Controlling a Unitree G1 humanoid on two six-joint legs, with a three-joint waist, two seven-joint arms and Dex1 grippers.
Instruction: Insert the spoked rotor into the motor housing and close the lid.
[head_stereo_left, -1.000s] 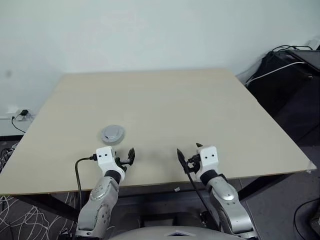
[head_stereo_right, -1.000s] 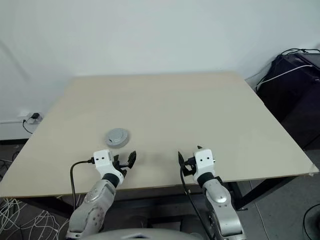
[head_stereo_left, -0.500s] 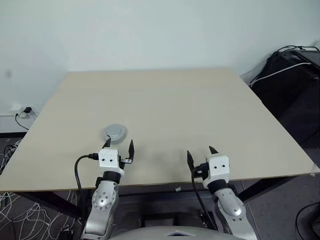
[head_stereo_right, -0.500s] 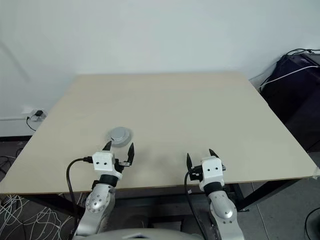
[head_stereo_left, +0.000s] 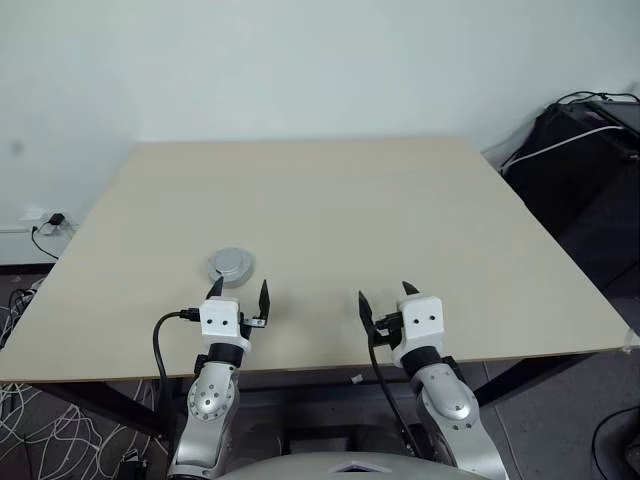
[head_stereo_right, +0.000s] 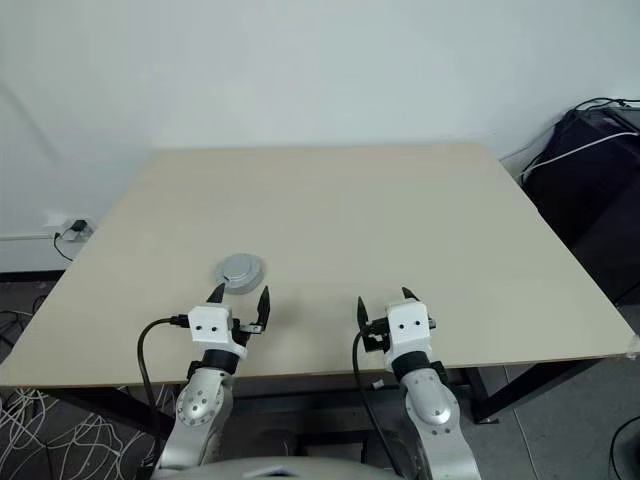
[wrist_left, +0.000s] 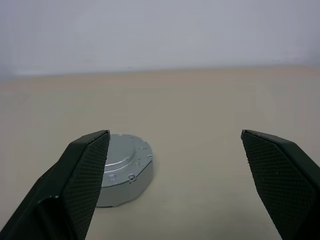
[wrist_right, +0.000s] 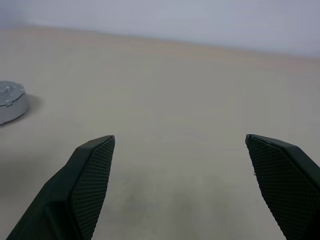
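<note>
The lid (head_stereo_left: 231, 265), a silvery-grey round cap with a raised centre and small screws around its top, lies closed on the motor housing on the beige table (head_stereo_left: 350, 200) near the front left. The spoked rotor is hidden or out of view. My left gripper (head_stereo_left: 239, 290) hovers just in front of the lid, open, with nothing between its fingers. In the left wrist view the lid (wrist_left: 122, 167) sits beyond the left finger (wrist_left: 85, 175). My right gripper (head_stereo_left: 384, 294) hangs open and empty over the front edge, well to the right of the lid (wrist_right: 10, 100).
The table's front edge runs just under both grippers. A black bag with white and black cables (head_stereo_left: 570, 140) stands off the table's right side. A wall socket and cables (head_stereo_left: 35, 222) are at the left, below table level.
The left gripper has rolled until its fingers stand level side by side and has risen a little. The right gripper has risen and shifted slightly left. The lid has not moved.
</note>
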